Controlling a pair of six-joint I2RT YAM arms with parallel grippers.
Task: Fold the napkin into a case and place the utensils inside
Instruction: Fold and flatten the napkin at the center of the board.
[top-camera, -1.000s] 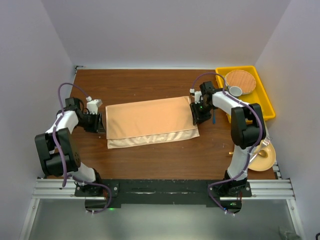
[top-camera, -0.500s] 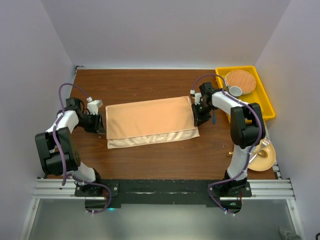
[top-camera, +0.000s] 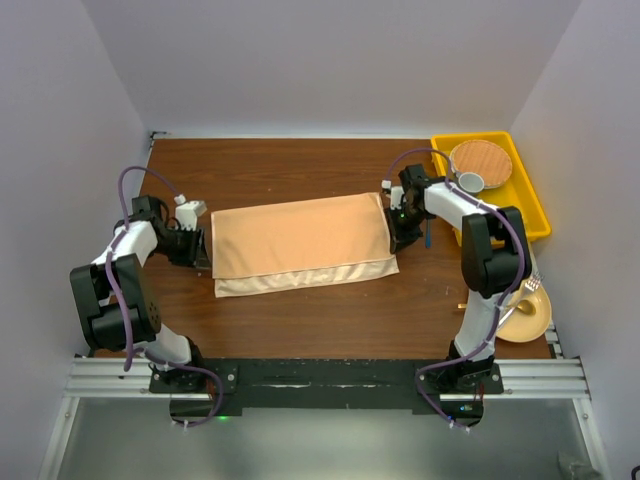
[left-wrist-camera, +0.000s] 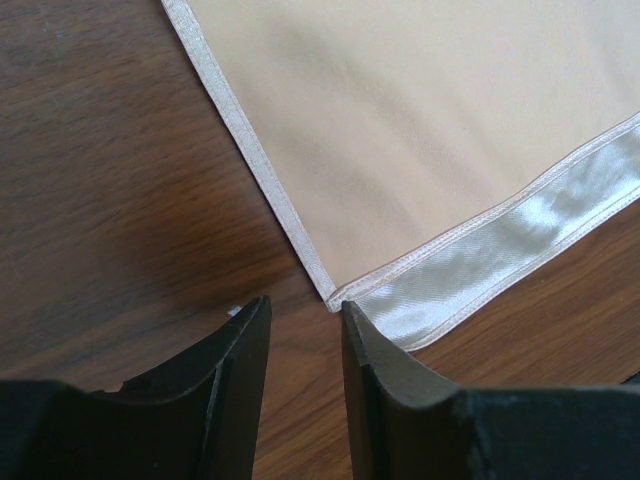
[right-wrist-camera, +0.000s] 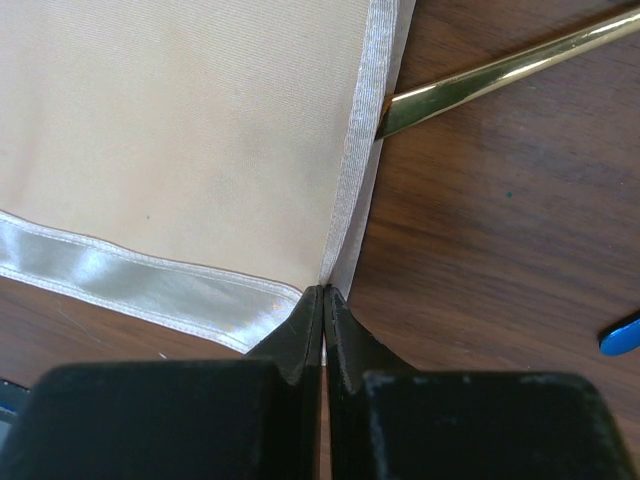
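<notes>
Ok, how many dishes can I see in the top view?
3. A wood-toned plate and a small bowl sit in the yellow tray at the far right; a pale yellow plate lies at the near right. The right arm may hide others.

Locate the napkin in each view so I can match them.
Top external: napkin, mid-frame.
Left wrist: upper right.
Right wrist: upper left.
Shared landmark: its shiny band along one long edge.
</notes>
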